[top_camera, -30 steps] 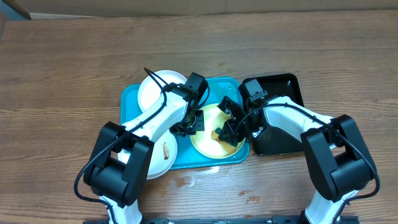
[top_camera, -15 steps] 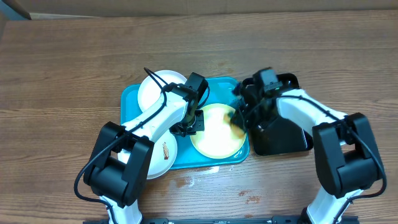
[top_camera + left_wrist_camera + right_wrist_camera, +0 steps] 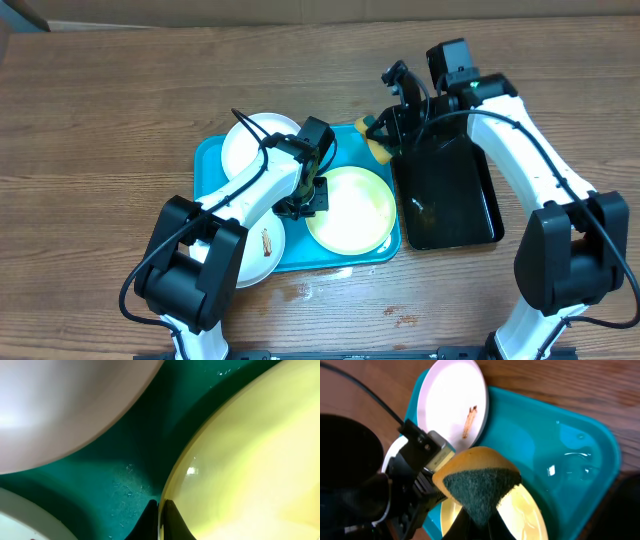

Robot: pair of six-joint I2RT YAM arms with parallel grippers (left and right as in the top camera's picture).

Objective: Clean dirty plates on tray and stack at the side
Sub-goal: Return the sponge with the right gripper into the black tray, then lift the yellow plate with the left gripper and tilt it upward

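**A:** Item one, left tool [image 3: 159,517]?
**B:** I logged it clamped on the yellow-green plate [image 3: 350,208] rim, centre frame, on the turquoise tray [image 3: 207,165].
**A:** Right tool [image 3: 385,135]?
**B:** It gripped a sponge [image 3: 477,477], upper right, by the black tray [image 3: 445,190] corner.

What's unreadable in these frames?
Front white plate: overhead, the left arm covers most of it.
Yellow-green plate: right wrist, the sponge hides its middle.
Black tray: overhead, a pale speck too small to identify.
Tray: left wrist, only a strip between plates shows.
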